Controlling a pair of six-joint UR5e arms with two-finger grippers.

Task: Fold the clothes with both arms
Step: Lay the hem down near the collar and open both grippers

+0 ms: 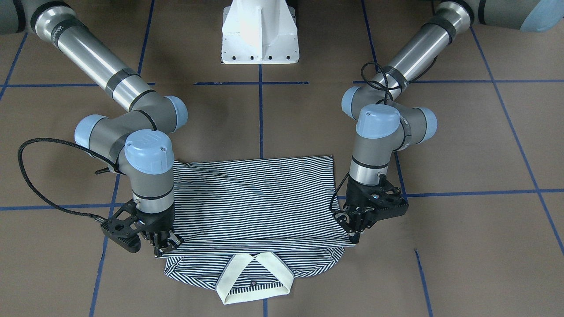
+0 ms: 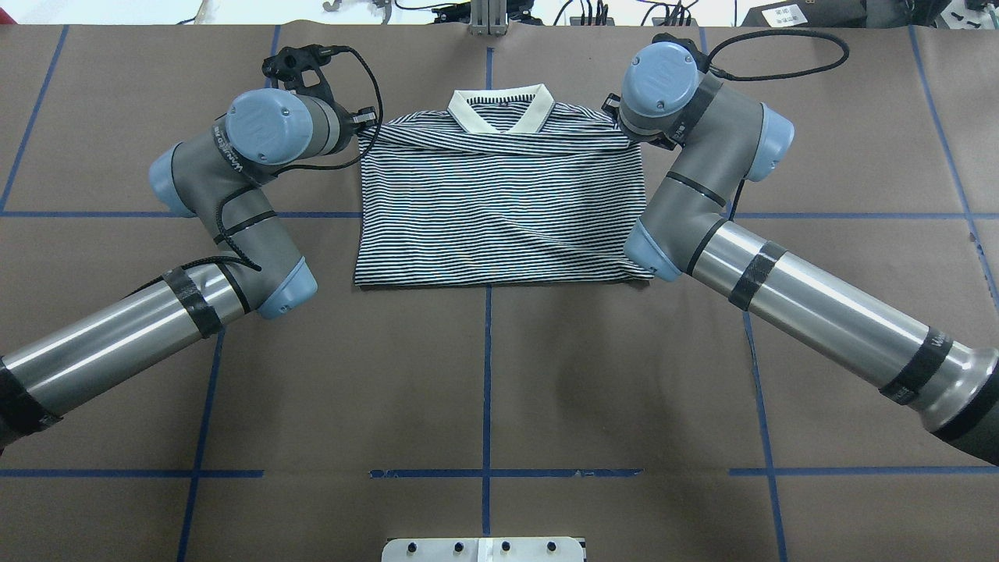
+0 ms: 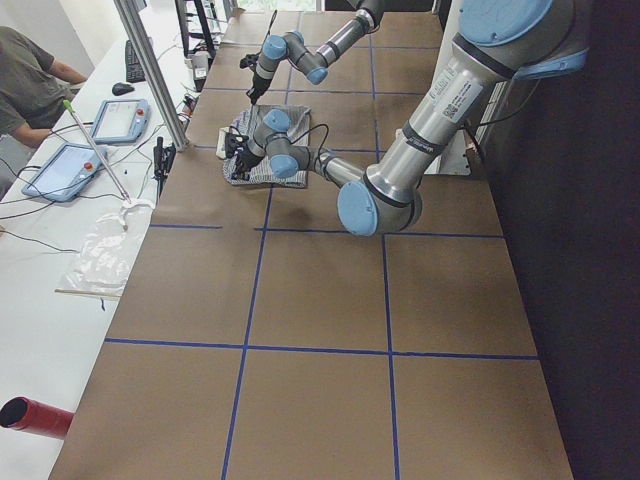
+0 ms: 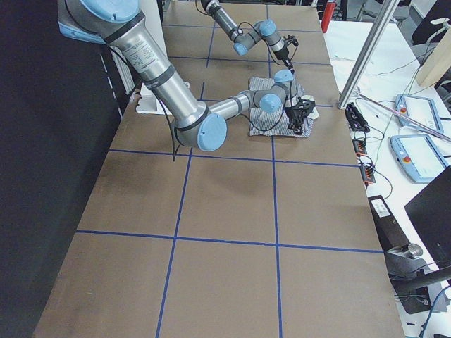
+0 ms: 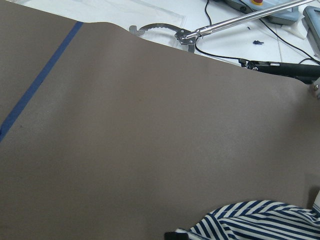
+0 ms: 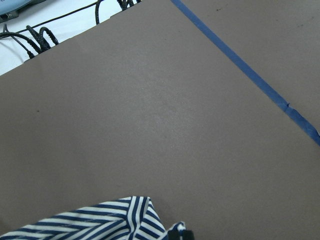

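1. Left claw [image 1: 354, 237] points down at the bench [image 1: 462, 246], its fingers drawn together on one corner of the shirt [image 1: 255, 198], where the folded-over layer ends just short of the shoulder.
2. Right claw [image 1: 162, 250] points down at the opposite corner of that same folded edge. Its fingers look pressed together on the striped fabric. In the right wrist view the cloth bunches up toward a black fingertip at the bottom of the frame.
3. Seen from the operators' side, the cream collar [image 1: 254, 275] is the nearest part of the shirt. It lies flat and spread, with one dark button [image 1: 253, 284] showing on the striped placket.
4. Between the collar and the two claws, a narrow band of the striped shoulders stays uncovered.
5. Beyond that band the shirt's lower half lies doubled over its upper half, forming a rough rectangle with a few diagonal wrinkles. Its far edge is a straight fold.
6. The shirt sits centred on a blue tape line [image 1: 261, 119] that runs away toward the robot.
7. The right arm [image 1: 145, 158] stands over one side edge of the shirt and the left arm [image 1: 383, 132] just outside the other, each wrist upright.
8. A black cable [image 1: 39, 185] loops out from the right wrist.
9. Farthest off, the white pedestal [image 1: 260, 33] stands on the bench, well apart from the shirt.
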